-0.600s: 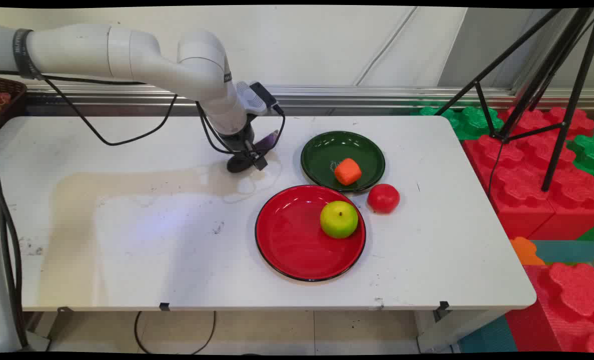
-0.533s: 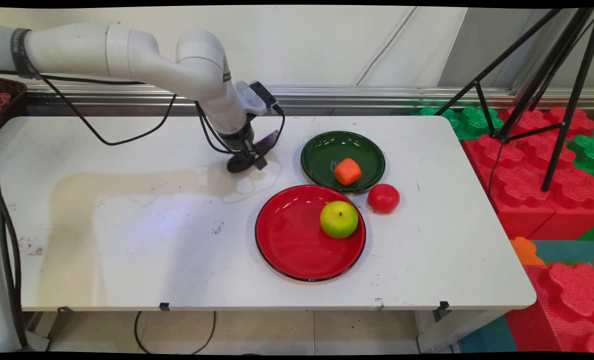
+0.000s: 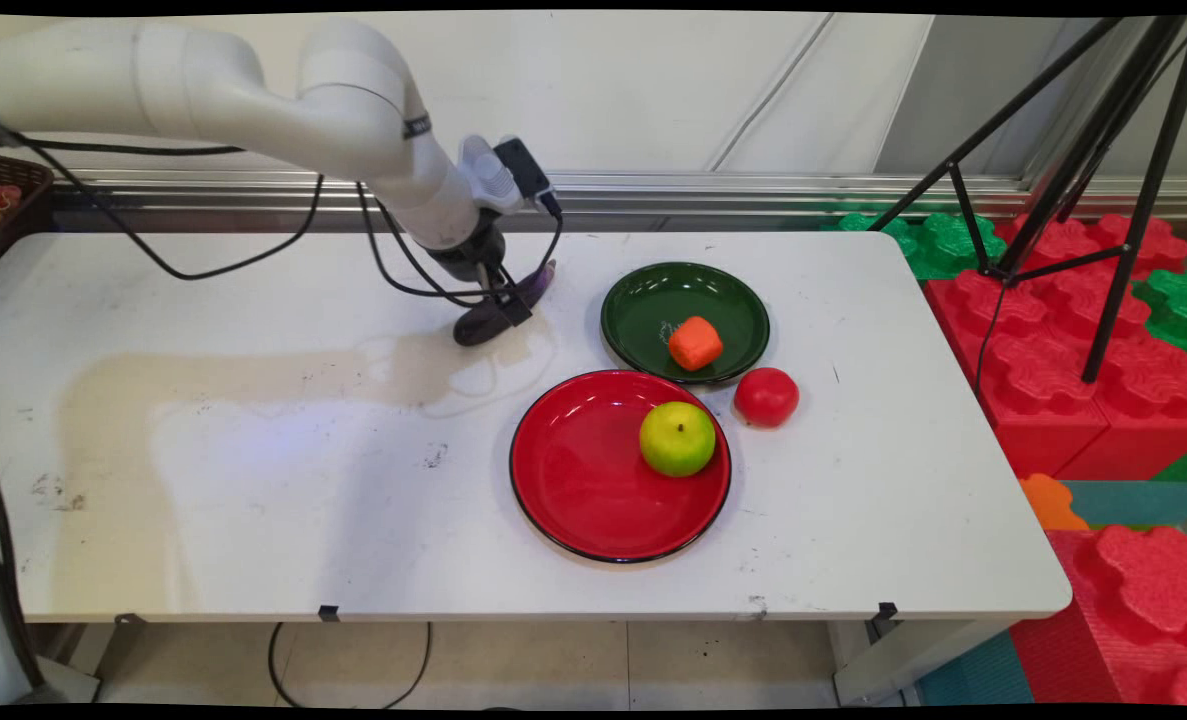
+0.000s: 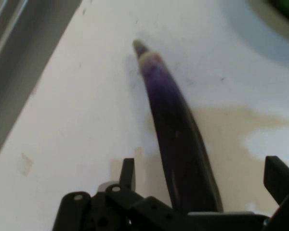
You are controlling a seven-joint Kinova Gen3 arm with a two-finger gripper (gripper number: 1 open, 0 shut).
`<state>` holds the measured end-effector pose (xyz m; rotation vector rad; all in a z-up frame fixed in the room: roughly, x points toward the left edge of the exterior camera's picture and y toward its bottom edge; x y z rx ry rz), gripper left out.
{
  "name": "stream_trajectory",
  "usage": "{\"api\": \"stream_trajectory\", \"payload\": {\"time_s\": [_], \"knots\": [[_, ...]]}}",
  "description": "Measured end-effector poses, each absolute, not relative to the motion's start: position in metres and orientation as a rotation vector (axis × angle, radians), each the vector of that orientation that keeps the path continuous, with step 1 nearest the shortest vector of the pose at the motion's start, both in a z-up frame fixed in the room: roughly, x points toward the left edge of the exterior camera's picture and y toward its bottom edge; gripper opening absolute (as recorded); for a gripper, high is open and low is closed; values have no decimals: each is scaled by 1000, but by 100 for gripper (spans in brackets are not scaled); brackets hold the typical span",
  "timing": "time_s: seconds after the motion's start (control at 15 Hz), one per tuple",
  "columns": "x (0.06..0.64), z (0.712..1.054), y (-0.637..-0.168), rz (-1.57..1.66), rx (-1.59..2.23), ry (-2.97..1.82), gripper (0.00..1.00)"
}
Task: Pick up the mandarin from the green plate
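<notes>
Arm has lifted and swung a bit left since the earlier frames, but the eggplant (image 3: 509,306) still lies flat on the table: its pale stem tip points back and right, fat dark end nearer the front. Gripper (image 3: 495,308) sits over the eggplant's thick end. In the hand view the eggplant (image 4: 176,134) runs up from between the fingers (image 4: 128,173), which are open, not clamped on it.

Right of the gripper, well apart, a green plate (image 3: 653,300) with an orange block-like piece (image 3: 694,343) lying in it near its front rim. A red tomato (image 3: 766,396) sits on the table just beside that plate, front right. Nearer the front edge, a red plate (image 3: 573,480) with a green apple (image 3: 677,438) on its right side. Black cables (image 3: 393,270) hang from the arm. Tan arm shadow on the table left of the gripper. Tripod (image 3: 1073,170) and red and green foam blocks (image 3: 1053,350) off the table's right end.
</notes>
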<state>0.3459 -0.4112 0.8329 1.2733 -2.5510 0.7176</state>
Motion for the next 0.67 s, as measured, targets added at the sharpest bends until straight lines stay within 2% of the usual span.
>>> {"api": "stream_trajectory", "payload": {"time_s": [0.67], "knots": [[355,896,-339,686,943,-2566,100]]}}
